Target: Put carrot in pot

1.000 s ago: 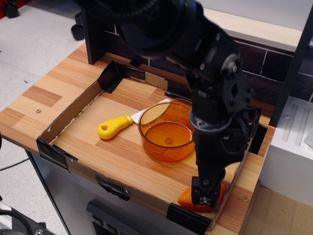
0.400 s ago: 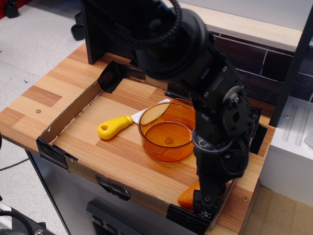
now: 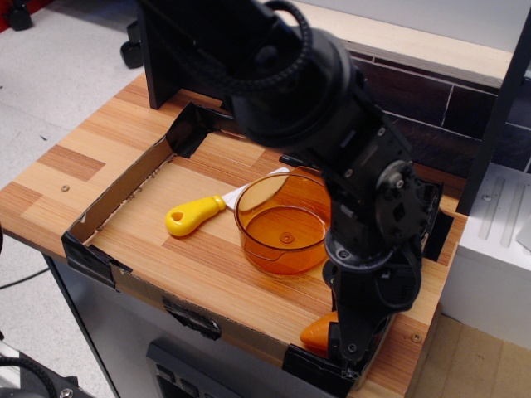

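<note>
One carrot (image 3: 317,332) lies in the near right corner of the cardboard tray (image 3: 116,190), only its orange left end showing. The black tool (image 3: 348,352) stands over it and hides the rest; whether the fingers are closed on the carrot I cannot tell. Just beyond, to the far left of the carrot, sits the single amber pot (image 3: 284,222), upright, nothing inside it, with the arm's wrist crowding its right side. Left of the pot lies one yellow-handled toy knife (image 3: 195,214), its pale blade reaching the pot's rim. The tray's low taped wall runs close along the near and right sides of the carrot. Bare wood lies open in the tray's near left part. The worktop (image 3: 58,178) extends left beyond the tray.
</note>
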`<state>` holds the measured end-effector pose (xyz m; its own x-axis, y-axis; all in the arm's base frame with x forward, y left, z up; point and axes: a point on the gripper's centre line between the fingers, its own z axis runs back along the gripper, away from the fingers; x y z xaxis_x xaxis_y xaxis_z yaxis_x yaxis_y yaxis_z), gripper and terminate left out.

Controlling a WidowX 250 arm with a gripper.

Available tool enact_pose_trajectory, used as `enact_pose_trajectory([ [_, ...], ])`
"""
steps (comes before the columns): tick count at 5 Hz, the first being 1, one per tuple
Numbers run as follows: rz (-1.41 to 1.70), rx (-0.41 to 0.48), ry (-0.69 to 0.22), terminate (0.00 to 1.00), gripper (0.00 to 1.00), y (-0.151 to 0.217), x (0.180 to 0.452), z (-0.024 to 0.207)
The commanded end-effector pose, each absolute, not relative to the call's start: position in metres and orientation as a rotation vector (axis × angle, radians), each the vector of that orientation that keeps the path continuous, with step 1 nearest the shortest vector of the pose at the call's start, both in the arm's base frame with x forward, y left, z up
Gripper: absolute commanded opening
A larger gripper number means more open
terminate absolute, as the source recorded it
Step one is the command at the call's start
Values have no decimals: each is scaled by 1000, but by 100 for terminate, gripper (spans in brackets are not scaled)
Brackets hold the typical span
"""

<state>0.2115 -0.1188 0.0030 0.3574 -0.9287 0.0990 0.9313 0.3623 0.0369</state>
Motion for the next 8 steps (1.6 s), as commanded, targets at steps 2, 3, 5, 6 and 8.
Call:
enact_pose_trajectory([
  [2,-874,65,-371,0,0,-63,257,104],
  [3,-796,119,-366,0,0,-38,271,104],
  [5,-809,194,-314,0,0,-12,276,77],
  [6,-788,225,-322,0,0,-11,279,67],
  [8,-747,206,-374,0,100,-13,275,84],
])
